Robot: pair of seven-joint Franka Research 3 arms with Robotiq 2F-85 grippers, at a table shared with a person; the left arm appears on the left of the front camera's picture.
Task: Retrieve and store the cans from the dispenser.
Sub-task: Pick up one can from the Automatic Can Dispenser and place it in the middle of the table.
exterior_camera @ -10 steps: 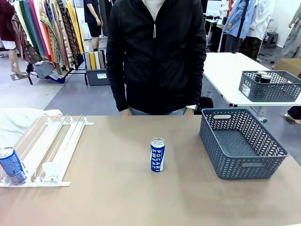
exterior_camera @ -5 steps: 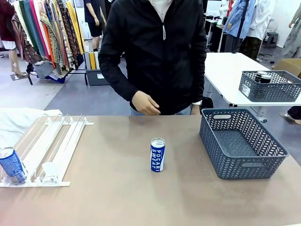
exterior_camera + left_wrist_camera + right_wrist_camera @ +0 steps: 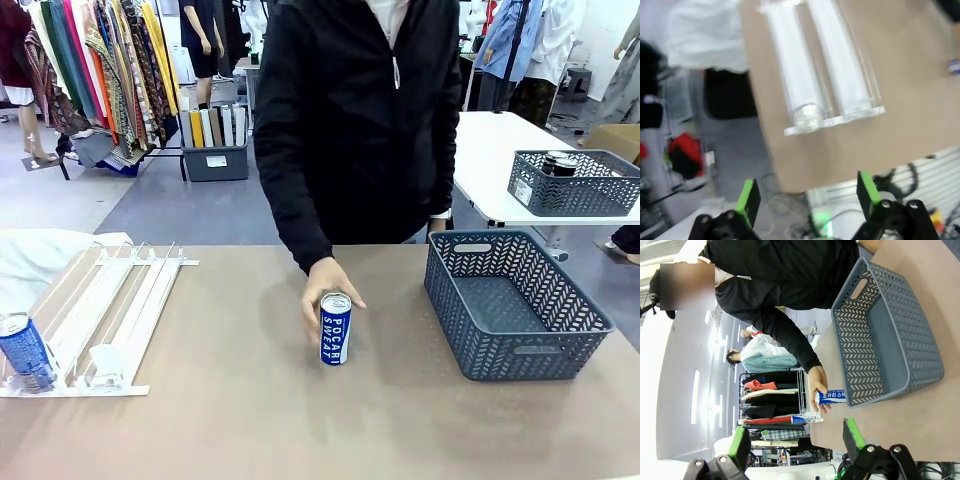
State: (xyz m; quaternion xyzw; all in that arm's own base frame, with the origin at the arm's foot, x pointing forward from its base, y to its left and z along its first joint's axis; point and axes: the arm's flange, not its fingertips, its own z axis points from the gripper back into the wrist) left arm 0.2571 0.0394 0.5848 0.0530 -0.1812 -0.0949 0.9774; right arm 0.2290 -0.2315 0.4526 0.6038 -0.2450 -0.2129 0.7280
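A blue Pocari Sweat can (image 3: 335,330) stands upright mid-table, and a person's hand (image 3: 327,278) wraps its top from behind. Another blue can (image 3: 25,352) rests at the low end of the white sloped dispenser (image 3: 110,305) at the left. In the left wrist view that can's silver top (image 3: 807,116) sits in the dispenser (image 3: 820,75), below and ahead of my open, empty left gripper (image 3: 808,197). My right gripper (image 3: 797,440) is also open and empty, well back from the held can (image 3: 832,397) and the hand (image 3: 817,382).
A grey-blue mesh basket (image 3: 540,350) stands empty at the table's right, and its wall (image 3: 860,355) shows in the right wrist view. A white cloth (image 3: 40,255) lies behind the dispenser. A second table at the back right carries another mesh basket (image 3: 575,190).
The person stepped right and reached a hand down from their body onto the middle can. Cans, dispenser and basket have not moved.
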